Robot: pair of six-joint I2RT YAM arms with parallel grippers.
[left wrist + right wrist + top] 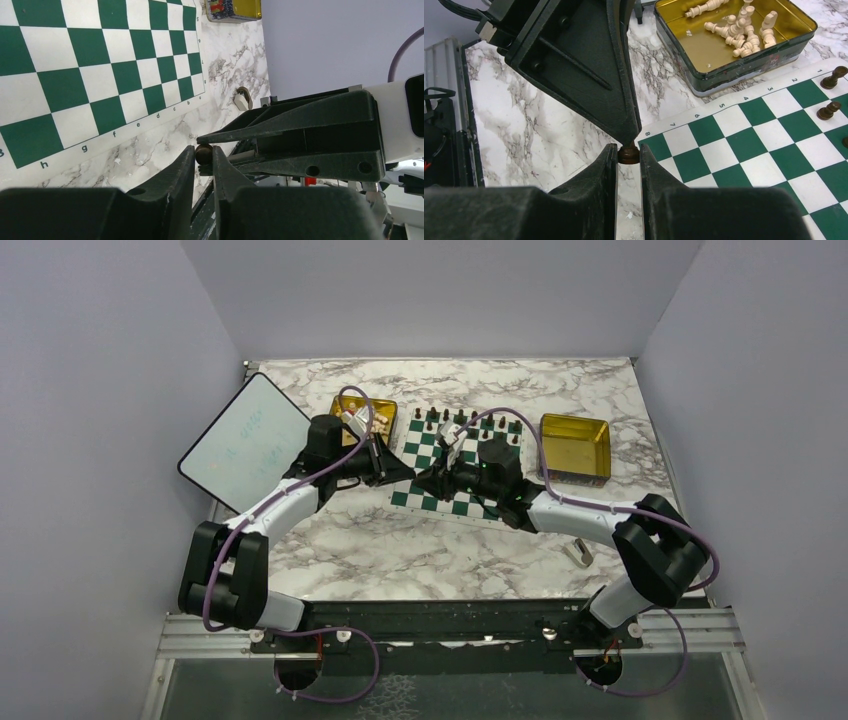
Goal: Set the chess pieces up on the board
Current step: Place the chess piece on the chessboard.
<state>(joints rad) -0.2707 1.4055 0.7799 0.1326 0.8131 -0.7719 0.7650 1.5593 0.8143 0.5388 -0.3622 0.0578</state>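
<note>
1. Squarely between the two claws sits one dark chess piece [628,153], over the marble table [350,550] just off the corner of the board [744,132] that is marked 8.
2. The right gripper [628,159] is drawn narrow, with a finger pressed against each side of that piece.
3. The left gripper [203,155] is just as narrow and pinches the rounded end of the same piece. In the right wrist view its tips come down onto the piece from above.
4. The board lies flat on the table with most of its green and white squares bare. The other dark pieces [460,422] stand along its far rows.
5. Just beyond the board's left edge is a gold tray [749,75], and cream pieces [744,37] lie jumbled inside it.
6. A second gold tray [575,445] sits off the board's right edge.
7. A white tablet [245,440] lies at the table's far left.
8. A small pale object [578,552] rests on the marble beside the right arm.
</note>
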